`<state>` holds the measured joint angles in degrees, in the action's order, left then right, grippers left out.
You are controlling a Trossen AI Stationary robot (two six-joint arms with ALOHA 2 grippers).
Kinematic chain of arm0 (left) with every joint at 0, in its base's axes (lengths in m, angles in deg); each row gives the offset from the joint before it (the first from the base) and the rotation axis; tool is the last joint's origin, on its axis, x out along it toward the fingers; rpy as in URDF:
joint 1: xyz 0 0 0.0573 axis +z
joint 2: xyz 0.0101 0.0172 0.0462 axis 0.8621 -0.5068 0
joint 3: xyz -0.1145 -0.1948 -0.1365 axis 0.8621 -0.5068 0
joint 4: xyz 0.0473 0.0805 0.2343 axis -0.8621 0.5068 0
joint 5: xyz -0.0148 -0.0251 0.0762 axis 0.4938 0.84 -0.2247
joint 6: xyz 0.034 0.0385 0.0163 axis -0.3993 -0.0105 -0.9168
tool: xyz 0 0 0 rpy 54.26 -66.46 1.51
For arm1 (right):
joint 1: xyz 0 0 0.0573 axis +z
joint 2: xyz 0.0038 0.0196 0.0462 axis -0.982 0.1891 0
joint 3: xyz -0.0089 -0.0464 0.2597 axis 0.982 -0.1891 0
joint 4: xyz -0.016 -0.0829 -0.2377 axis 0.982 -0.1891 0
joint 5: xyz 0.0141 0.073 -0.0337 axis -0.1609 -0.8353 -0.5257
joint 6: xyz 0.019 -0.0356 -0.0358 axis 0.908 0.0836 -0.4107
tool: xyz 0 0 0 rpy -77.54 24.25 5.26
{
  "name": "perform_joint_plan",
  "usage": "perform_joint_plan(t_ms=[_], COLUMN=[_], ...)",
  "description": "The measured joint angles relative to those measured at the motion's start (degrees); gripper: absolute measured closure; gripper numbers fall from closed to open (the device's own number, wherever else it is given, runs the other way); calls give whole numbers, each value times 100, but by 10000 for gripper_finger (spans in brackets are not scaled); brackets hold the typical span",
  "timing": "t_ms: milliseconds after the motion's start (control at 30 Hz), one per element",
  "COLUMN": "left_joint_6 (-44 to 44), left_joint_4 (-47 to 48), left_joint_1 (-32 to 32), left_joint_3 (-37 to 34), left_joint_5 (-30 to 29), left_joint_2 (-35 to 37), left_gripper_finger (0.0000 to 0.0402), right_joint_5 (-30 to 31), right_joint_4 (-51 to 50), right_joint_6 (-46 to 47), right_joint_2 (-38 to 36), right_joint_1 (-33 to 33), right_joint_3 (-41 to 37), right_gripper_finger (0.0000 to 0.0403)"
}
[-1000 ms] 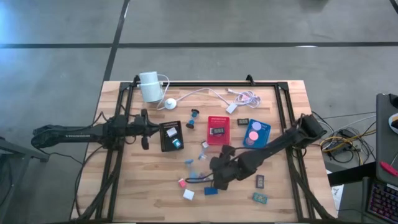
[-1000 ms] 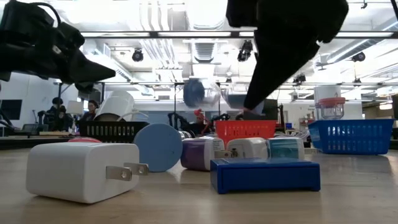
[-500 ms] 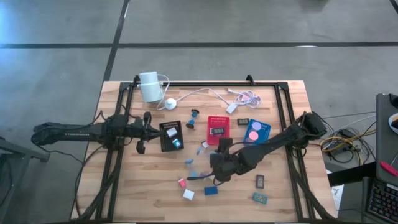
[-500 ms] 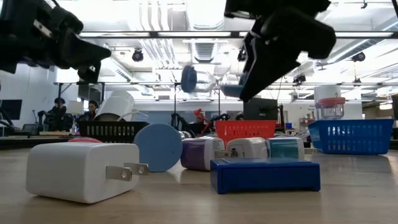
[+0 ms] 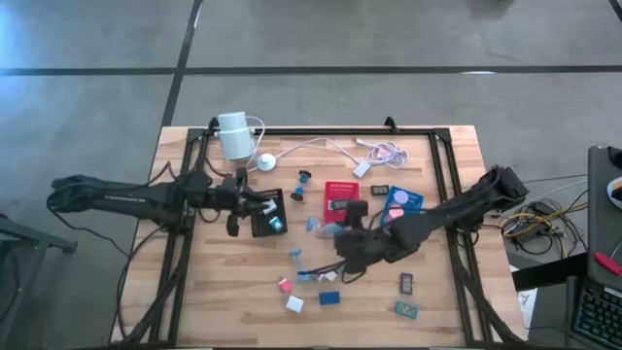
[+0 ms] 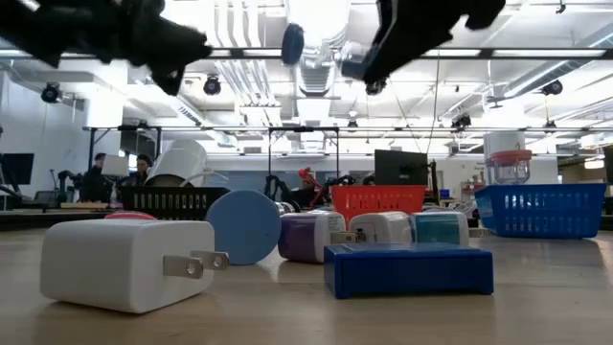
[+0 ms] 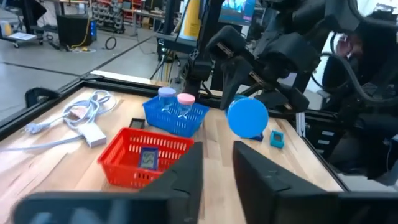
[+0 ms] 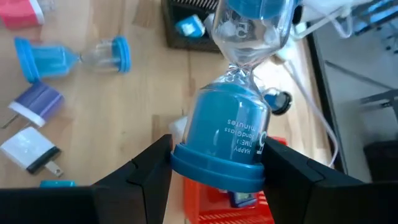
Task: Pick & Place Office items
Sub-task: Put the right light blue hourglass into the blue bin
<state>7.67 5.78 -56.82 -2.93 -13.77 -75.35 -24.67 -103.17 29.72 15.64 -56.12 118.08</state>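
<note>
We see right gripper [image 8: 214,168] jaws clamped on blue hourglass [image 8: 233,134] base, lifted above surface; left gripper [image 7: 214,165] jaws slightly parted, empty.

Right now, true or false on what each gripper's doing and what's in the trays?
1. The right gripper holds a blue sand timer. True.
2. A second sand timer lies on its side on the table. True.
3. The red tray is empty. False: a small dark piece sits in it.
4. The left gripper is over the blue tray. False: it is at the black tray, fingers apart, holding nothing.
</note>
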Motion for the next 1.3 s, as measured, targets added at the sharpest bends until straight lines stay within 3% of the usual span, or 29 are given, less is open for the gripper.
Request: perform_joint_plan(t_ms=[333,567,900,1300], left_joint_6=[-977,-1596,-1839,-1821], left_joint_4=[4,118,780,760], left_joint_1=[-407,-591,-591,-613], left_joint_3=[1335,2120,2757,2783], left_joint_5=[2,-77,-90,260], left_joint_2=[-1453,-2312,-3013,-3055], left_gripper_finger=[145,69,51,51], right_joint_5=[-60,-697,-1160,-1165], right_joint_4=[-60,-82,-237,-369], right_joint_6=[-272,-315,-408,-216], right_joint_2=[-459,-538,-626,-597], right_joint_1=[-91,-301,-356,-450], right_joint_3=[2,2,237,509], right_gripper_finger=[210,210,210,210])
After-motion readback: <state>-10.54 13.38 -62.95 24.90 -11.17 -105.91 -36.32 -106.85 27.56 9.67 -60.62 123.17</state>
